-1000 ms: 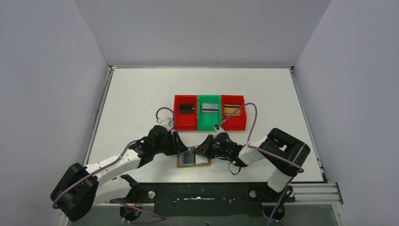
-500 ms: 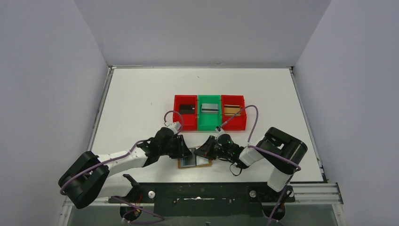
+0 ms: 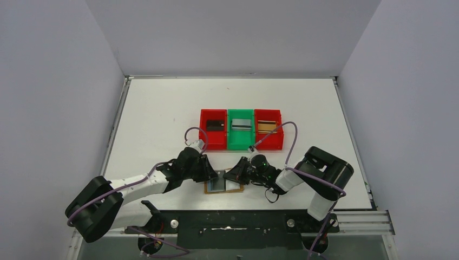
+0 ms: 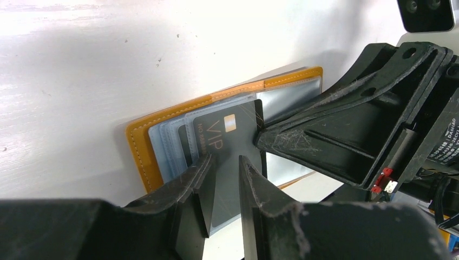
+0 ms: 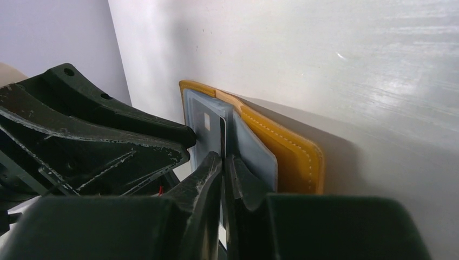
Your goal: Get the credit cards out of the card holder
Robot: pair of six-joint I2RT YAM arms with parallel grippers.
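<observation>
Card holder (image 4: 139,151) open, nearside of green bin (image 3: 241,145), long axis left-right. Left jaws parted over grey card (image 4: 227,135); right jaws clenched.

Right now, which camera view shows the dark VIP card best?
The left wrist view: the dark VIP card faces the camera, its lettering and chip visible, in the tan card holder. The right wrist view sees it nearly edge-on; the top external view shows only a small grey patch.

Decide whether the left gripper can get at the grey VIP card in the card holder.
Probably yes: the left gripper is open astride the VIP card; the right gripper, closed on the card's right edge, leaves the near edge free.
</observation>
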